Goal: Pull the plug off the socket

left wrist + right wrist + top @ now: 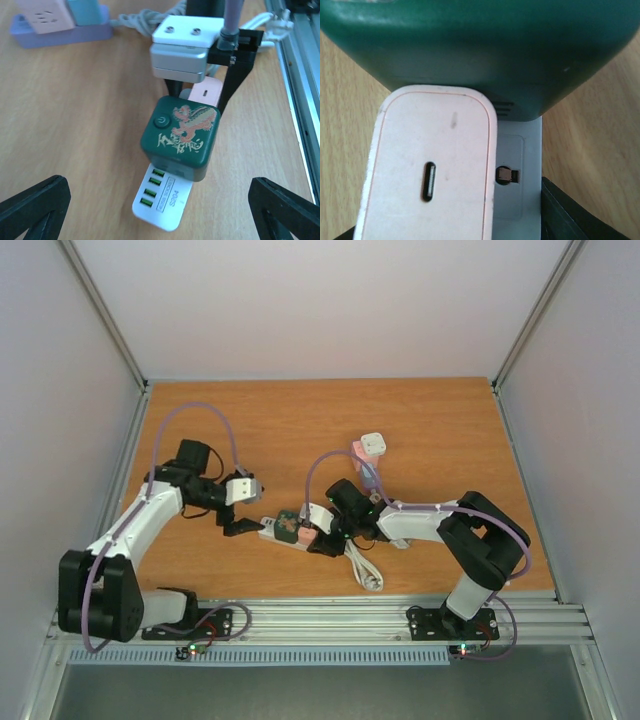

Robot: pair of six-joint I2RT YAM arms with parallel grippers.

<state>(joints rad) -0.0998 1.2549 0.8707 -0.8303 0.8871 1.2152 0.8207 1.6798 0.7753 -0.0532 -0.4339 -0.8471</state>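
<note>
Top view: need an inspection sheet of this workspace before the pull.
Surface: wooden tabletop, nothing spilled.
Job's things: pink plug in white power strip, next to green cube adapter.
Clutter: purple strip with plugs, farther back.
Grippers: right gripper closed on white power strip, at its pink-plug end; left gripper open, at the strip's USB end.
Cables: white cord bundled by the right arm.
Surroundings: white walls.

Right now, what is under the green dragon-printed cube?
A white power strip, its end with four green ports sticking out. The socket face and any prongs beneath the cube are covered.
</note>
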